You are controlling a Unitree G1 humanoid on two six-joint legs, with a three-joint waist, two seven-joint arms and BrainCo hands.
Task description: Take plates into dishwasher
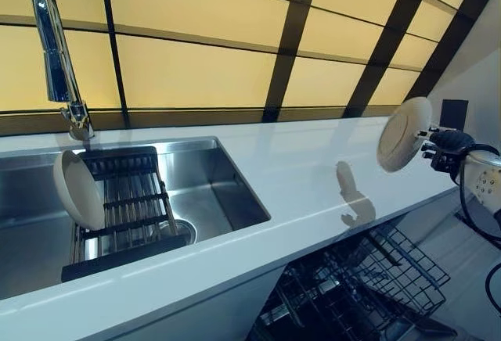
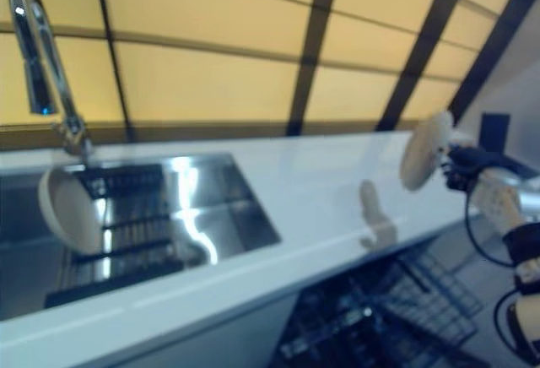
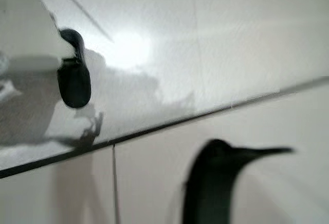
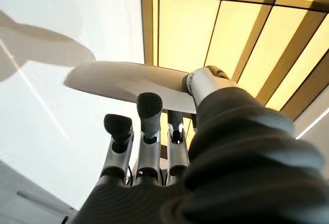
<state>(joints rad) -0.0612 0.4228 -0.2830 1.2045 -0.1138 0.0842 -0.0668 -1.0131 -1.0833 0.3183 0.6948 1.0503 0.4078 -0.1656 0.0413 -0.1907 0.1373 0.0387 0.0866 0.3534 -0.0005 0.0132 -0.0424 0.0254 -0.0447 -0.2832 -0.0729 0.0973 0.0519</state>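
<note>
The right hand (image 1: 443, 147) gripped a white plate (image 1: 403, 134) by its rim, at about three o'clock in the head view, above the far right end of the white countertop (image 1: 290, 177). The plate stood nearly on edge, clear of the counter. In the right wrist view the thumb (image 4: 203, 82) lay over one face of the plate (image 4: 128, 82) and the fingers (image 4: 149, 108) pressed the other, so the hand was pinched shut on it.

A second plate (image 1: 77, 188) leaned upright in the dark rack (image 1: 125, 208) inside the steel sink (image 1: 211, 177), at about nine o'clock, below the chrome faucet (image 1: 55, 52).

The dishwasher's wire basket (image 1: 368, 278) stood pulled out under the counter edge at about five o'clock (no plates could be made out in it).

The left hand showed only as a dark fingertip (image 3: 73, 80) in its wrist view; it was open.
</note>
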